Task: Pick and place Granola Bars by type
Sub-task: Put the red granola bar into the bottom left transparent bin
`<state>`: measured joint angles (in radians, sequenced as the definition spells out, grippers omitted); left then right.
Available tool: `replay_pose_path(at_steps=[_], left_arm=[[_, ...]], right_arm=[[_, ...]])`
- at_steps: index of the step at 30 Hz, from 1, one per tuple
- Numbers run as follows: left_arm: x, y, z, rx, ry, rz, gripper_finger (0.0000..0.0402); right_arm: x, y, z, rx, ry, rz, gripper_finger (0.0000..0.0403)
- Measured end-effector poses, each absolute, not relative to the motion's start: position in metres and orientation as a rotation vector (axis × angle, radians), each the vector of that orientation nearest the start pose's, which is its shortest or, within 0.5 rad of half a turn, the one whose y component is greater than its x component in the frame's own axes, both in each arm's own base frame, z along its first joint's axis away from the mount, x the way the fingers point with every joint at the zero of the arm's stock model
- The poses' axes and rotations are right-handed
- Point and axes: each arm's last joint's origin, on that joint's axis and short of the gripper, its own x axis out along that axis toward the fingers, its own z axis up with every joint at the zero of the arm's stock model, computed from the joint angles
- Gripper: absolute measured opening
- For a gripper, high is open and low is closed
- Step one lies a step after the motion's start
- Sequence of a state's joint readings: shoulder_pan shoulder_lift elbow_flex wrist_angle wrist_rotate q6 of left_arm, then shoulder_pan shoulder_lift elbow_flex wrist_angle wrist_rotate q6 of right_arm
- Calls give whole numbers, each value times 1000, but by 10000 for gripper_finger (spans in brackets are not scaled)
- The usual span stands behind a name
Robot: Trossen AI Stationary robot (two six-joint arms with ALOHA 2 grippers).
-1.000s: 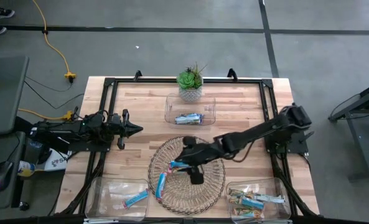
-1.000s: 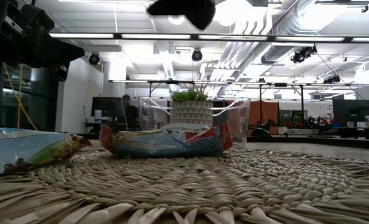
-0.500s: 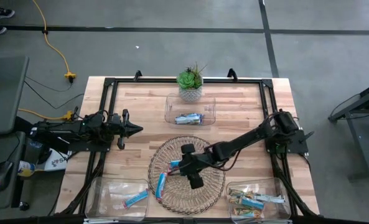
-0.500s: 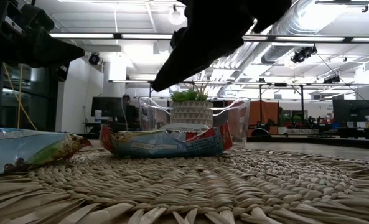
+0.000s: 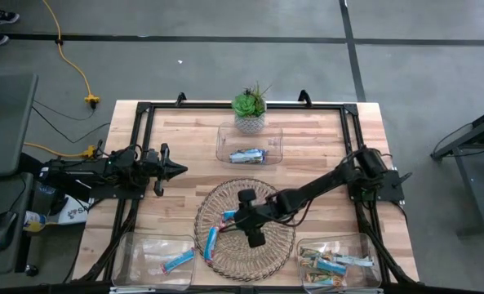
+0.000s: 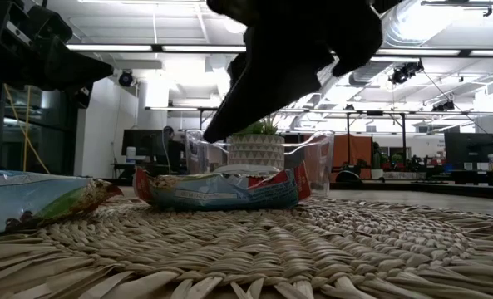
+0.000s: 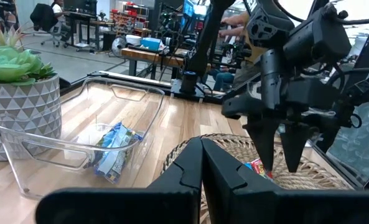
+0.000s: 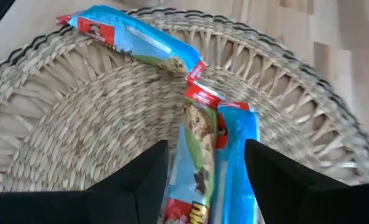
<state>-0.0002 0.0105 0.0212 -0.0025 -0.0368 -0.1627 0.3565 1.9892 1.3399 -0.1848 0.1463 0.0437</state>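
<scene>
Right claw (image 5: 235,216) is low over the wicker tray (image 5: 278,245), fingers spread wide, gripping nothing. A blue granola bar (image 8: 203,162) lies on the weave between them; a second blue bar (image 8: 134,37) lies just beyond. Clear bins (image 5: 250,143) on the counter (image 5: 184,139) hold other bars; a potted succulent (image 5: 249,106) stands behind. Left claw (image 5: 179,170) waits closed at the counter's left. Since the earlier frame, the right claw has descended.

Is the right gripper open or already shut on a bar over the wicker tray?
Open. The right gripper has its two fingers spread either side of a blue granola bar on the wicker tray, not yet clamping it.
</scene>
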Motion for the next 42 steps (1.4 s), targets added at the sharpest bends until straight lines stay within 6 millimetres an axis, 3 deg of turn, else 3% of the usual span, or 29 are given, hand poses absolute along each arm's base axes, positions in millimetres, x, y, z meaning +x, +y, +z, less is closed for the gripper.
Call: replay_pose_path(at_steps=[13,35,42], left_arm=[[97,1,170,-162,-11,35,1],[97,1,170,-162,-11,35,1],[97,1,170,-162,-11,36,1]], right_arm=[[401,148,149,-129,869,182,195],[399,151,128,-110,928,161,195],[396,154,127,-120,946,154,162]])
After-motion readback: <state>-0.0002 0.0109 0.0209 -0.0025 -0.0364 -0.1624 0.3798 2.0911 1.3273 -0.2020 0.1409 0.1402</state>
